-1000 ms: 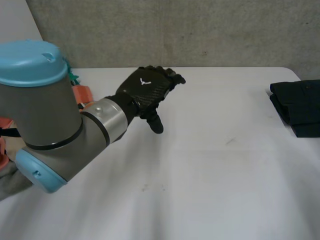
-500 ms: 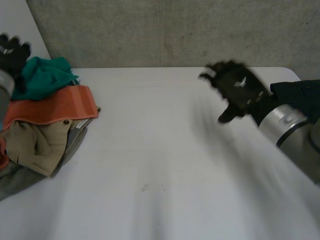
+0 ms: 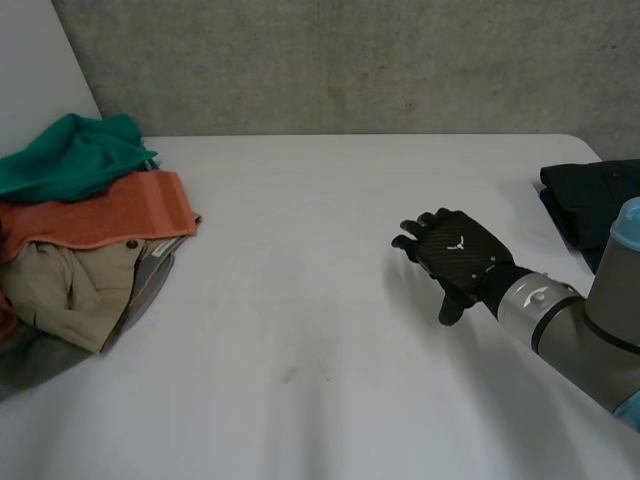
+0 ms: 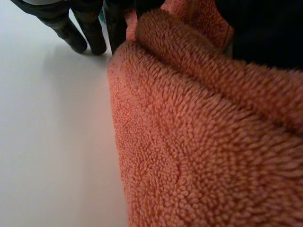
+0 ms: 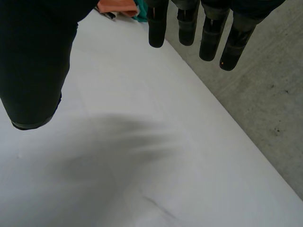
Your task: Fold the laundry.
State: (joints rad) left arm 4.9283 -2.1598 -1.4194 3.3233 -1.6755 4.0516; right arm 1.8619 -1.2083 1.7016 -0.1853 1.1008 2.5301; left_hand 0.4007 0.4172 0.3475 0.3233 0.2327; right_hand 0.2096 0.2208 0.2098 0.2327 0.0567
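The right hand (image 3: 455, 258) hangs over the white bench (image 3: 300, 300), a little right of the middle of the head view, with its back turned up. Its fingers (image 5: 210, 38) are straight and slightly spread, the thumb stands apart from them, and it has hold of nothing. Bare bench lies below the palm. Its grey arm (image 3: 575, 335) comes in from the lower right corner of the frame.

The laundry lies in a loose heap at the left edge of the frame. A teal cloth (image 3: 75, 155) is on top at the upper left, and under it is an orange towel (image 3: 105, 215). Then comes a beige garment (image 3: 70, 290) and, lowest, a grey garment (image 3: 30, 365) in the lower left. At the right edge, well apart from the heap, lies a dark garment (image 3: 595, 205), which is folded.

In the left wrist view the left hand (image 4: 75, 34) is down at the bench, just beside the edge of the orange towel. The thick pile of the towel rises in a fold close to the palm. Whether this hand has hold of the towel, I cannot tell.
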